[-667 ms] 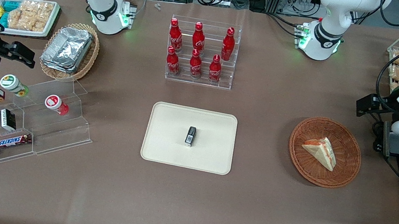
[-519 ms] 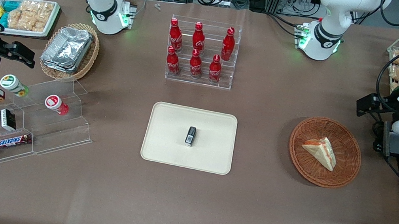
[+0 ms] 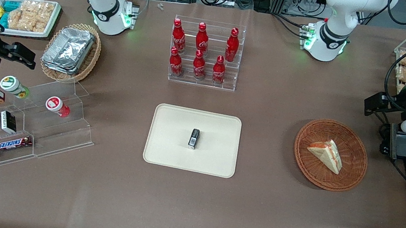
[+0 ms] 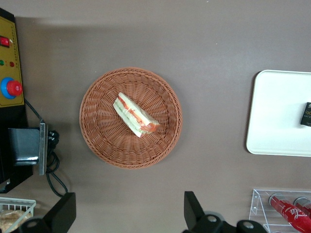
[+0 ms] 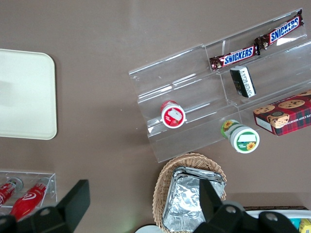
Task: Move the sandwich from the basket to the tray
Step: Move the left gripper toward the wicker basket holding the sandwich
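Since the earlier frames, only the working arm has shifted: its white wrist housing now sits slightly higher in the front view and farther from the camera, while every item on the table remains in place.

Front view. We see the sandwich [image 3: 326,154] lying in the basket [image 3: 353,170], toward the working arm's end of the table. Its long axis runs diagonally: the filling edge slants from the end farther from the camera and nearer the tray to the end nearer the camera. The wedge's narrow tip points toward the tray [image 3: 168,153], which lies at the table's middle, well apart from the basket. A small black packet [image 3: 194,138] rests on the tray. A clear rack of red bottles [image 3: 201,53] stands farther from the camera than the tray. We locate the gripper [image 3: 381,105] above the table, near the basket rim and farther from the camera than the basket; it holds nothing.

Left wrist view. We see the gripper [image 4: 130,218] with its two black fingers [image 4: 192,209] spread wide apart and nothing between them. The basket [image 4: 97,145] is apart from the fingers and seen from above. The sandwich [image 4: 135,114] lies near the basket's middle, its red-orange filling edge facing the camera. A rim of the tray [image 4: 252,116] is in view.

Right wrist view. We see one end of the tray [image 5: 29,97] and a clear stepped stand [image 5: 194,97] holding snack bars.
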Controlling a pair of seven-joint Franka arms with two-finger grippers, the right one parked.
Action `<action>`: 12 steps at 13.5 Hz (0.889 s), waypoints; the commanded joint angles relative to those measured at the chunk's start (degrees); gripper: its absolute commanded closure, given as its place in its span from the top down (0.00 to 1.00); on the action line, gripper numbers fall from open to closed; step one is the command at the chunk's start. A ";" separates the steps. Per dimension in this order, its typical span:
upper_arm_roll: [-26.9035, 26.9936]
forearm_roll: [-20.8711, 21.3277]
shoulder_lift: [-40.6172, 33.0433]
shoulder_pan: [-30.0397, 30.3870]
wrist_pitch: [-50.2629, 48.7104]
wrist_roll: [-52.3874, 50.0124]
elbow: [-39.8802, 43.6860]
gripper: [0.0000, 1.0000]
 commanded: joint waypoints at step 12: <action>0.35 2.15 4.78 3.82 11.21 -26.68 -14.42 1.00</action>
